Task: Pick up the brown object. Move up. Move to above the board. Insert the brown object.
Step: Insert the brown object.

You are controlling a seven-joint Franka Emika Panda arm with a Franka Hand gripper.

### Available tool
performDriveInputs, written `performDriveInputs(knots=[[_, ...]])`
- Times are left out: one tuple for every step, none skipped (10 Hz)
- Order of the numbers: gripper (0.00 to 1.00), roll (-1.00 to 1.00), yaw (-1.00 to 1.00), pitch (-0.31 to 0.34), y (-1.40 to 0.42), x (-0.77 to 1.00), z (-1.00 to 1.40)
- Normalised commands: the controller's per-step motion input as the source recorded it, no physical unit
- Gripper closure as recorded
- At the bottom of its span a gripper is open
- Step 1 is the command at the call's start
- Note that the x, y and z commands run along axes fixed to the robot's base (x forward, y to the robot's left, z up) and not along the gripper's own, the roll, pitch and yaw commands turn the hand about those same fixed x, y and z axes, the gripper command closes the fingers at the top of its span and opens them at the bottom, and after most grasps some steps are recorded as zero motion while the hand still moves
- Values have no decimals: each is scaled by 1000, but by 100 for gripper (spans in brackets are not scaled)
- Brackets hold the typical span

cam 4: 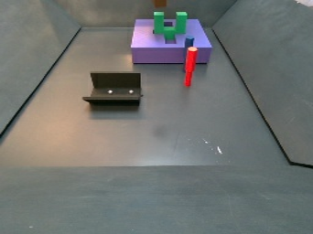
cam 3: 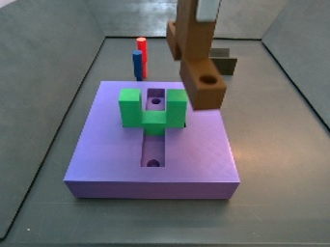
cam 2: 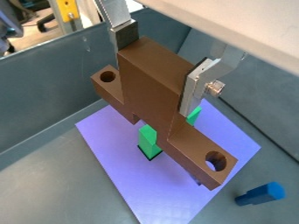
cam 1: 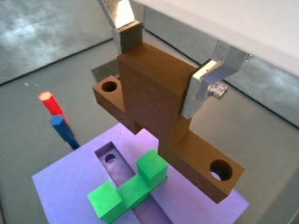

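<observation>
Gripper (cam 1: 163, 74) clamped on brown object (cam 1: 158, 109), hanging w/ a holed end down over the board (cam 3: 194, 159), near the green block (cam 3: 149, 108), prob. lining up to insert.

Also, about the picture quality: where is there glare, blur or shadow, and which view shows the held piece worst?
In a wrist view, the claw is sharp around the orange-brown wooden bar, but its silver finger glares white; in a side view, the flat lavender-purple rectangular board looks soft and the bar is cut off at the top; in the other side view, faint glare lies on the grey floor, and the bar barely shows.
</observation>
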Motion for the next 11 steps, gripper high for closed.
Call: performDriveInputs(knots=[[100, -266, -266, -217, 0, -34, -326], [100, -247, -311, -221, 3, -80, -363], [100, -146, -337, -196, 0, -160, -291], [100, -69, -331, -184, 0, -180, -146], [100, 34, -366, -101, 0, -180, 0], [100, 166, -429, -36, -11, -191, 0], [100, 173, -423, -23, -9, -214, 0], [100, 43, -194, -74, 0, -249, -237], [100, 0, 0, -170, 0, -211, -337], [100, -14, 0, -217, -3, -254, -363], [100, -6, 0, -199, 0, -286, -246]])
